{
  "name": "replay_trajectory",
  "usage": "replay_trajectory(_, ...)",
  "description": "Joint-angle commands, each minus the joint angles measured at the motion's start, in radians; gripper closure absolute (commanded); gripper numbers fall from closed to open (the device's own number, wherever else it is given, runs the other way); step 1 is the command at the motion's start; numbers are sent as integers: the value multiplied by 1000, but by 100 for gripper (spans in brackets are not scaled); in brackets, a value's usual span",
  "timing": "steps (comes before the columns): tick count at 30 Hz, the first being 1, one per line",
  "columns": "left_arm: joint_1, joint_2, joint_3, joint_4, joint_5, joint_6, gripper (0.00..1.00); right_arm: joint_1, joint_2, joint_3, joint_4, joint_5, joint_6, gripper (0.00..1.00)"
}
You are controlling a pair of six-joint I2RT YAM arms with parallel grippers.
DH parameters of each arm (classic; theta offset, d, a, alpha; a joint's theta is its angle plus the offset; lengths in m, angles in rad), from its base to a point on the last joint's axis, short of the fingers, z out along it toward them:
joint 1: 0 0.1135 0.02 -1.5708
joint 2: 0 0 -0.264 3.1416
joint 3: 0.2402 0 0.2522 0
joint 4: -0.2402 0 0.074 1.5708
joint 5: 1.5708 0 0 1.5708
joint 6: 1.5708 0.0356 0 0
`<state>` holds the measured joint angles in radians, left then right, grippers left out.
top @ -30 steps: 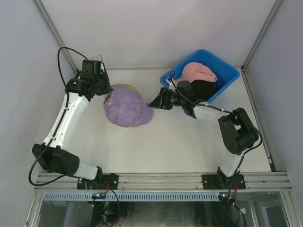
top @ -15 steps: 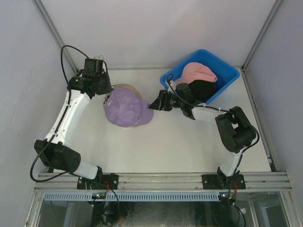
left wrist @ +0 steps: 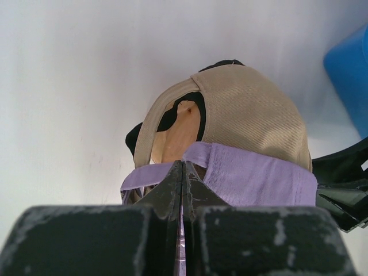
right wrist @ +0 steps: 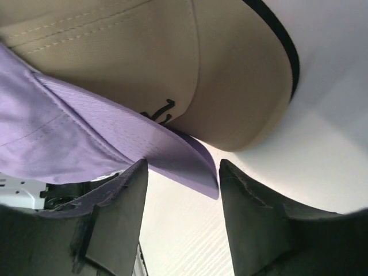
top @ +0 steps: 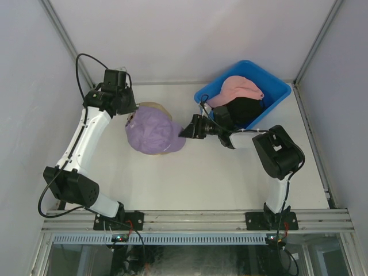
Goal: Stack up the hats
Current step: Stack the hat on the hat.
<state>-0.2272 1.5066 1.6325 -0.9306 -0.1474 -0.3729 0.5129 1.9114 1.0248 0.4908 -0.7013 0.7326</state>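
Biggest worry is on the left side of the top view. The left pincer (left wrist: 182, 169) is clamped fully shut at the back rim of the purple hat (top: 152, 131). A sliver of lilac between its fingers makes me think it's pinching that rim. If it tugs or lifts from there, I'd guess the soft crown drags off-centre. The whole pile could shift with it too, since the purple one only sits loosely over the tan hat (left wrist: 247, 112), left of centre on the tabletop (top: 190, 172).

Moving right, the right pincer (top: 184, 131) is about half open with the tip of the purple brim in the gap, and it isn't gripping anything. Its wrist view shows the purple brim lying over the tan brim and off to one side of it. If the jaws close now they could catch only a corner, or grab both brims together. A pull would then twist the hats out of line instead of nesting them.

Upper right, the blue bin (top: 276, 86) holds a pink hat (top: 237, 86) toward the back and a black hat (top: 244, 108) in front. The right arm runs right along the bin's near wall, so a wide swing might nudge it.
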Motion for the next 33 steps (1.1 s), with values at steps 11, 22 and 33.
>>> replay_trajectory(11,-4,-18,58,19,-10,-1,100,-19,-1,-58,300,-144,191,84)
replay_trajectory(22,-6,-50,84,-20,-27,-10,100,-42,-21,-86,377,-182,318,100)
replay_trajectory(33,-10,-81,149,-94,-50,-19,100,-52,-15,-108,522,-215,484,100)
